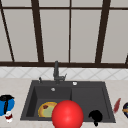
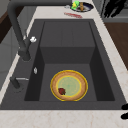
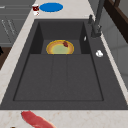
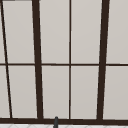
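My left hand (image 1: 6, 97) hovers at the far left in front of a blue plate (image 1: 5, 107). Its straight fingertips (image 2: 124, 107) poke in at the counter's front edge in the left side view. My right hand (image 1: 95, 116) floats by the sink's front right corner, holding nothing. In the left side view it shows far off with fingers spread (image 2: 113, 7). A big red ball (image 1: 67, 114) fills the bottom middle of the front view, just left of the right hand, and I cannot tell if they touch. A yellow-rimmed plate (image 2: 69, 85) with a dark red bit lies in the basin.
The dark single sink (image 1: 87, 96) has a black faucet (image 1: 56, 72) at the back. A small red-and-white cup (image 1: 8, 117) stands by the blue plate. To the right lie a red strip (image 1: 116, 105) and a bowl of food (image 2: 81, 6). A window sits behind.
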`<action>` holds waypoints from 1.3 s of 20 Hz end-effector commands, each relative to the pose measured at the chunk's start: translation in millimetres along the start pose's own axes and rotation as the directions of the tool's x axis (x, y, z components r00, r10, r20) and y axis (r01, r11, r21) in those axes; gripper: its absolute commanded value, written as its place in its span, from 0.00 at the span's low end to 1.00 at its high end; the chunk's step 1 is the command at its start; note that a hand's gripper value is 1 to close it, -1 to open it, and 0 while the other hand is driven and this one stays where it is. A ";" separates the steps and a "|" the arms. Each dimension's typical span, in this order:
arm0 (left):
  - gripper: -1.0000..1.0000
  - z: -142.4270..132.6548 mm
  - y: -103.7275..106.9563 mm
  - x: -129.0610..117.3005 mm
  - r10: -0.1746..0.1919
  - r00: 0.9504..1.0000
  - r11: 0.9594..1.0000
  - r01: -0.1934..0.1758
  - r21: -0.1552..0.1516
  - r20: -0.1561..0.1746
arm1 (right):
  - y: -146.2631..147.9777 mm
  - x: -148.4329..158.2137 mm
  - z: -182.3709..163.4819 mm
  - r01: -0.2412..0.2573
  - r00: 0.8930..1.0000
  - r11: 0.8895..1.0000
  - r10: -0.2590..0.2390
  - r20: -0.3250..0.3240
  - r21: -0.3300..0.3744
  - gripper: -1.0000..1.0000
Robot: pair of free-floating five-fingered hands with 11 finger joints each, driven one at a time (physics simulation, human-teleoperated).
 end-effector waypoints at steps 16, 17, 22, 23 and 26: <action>0.00 -99.6 24.1 -29.4 0.021 0.999 0.999 -0.022 -0.035 -0.036 | 0.0 0.0 0.0 0.000 1.000 1.000 0.000 0.000 0.000 0.50; 0.00 -105.9 24.2 -31.9 0.022 0.999 0.999 -0.023 -0.037 -0.037 | 0.0 0.0 0.0 0.000 1.000 1.000 0.000 0.000 0.000 0.50; 0.00 -134.2 25.6 -45.3 0.022 0.999 0.999 -0.023 -0.026 -0.047 | 0.0 0.0 0.0 0.000 1.000 1.000 0.000 0.000 0.000 0.50; 0.00 -138.0 25.5 -50.8 0.018 0.999 1.000 -0.019 -0.013 -0.051 | 0.0 0.0 0.0 0.000 1.000 1.000 0.000 0.000 0.000 0.50; 0.00 -152.4 23.6 -66.1 0.009 0.998 1.000 -0.009 -0.009 -0.057 | 0.0 0.0 0.0 0.000 1.000 1.000 0.000 0.000 0.000 0.50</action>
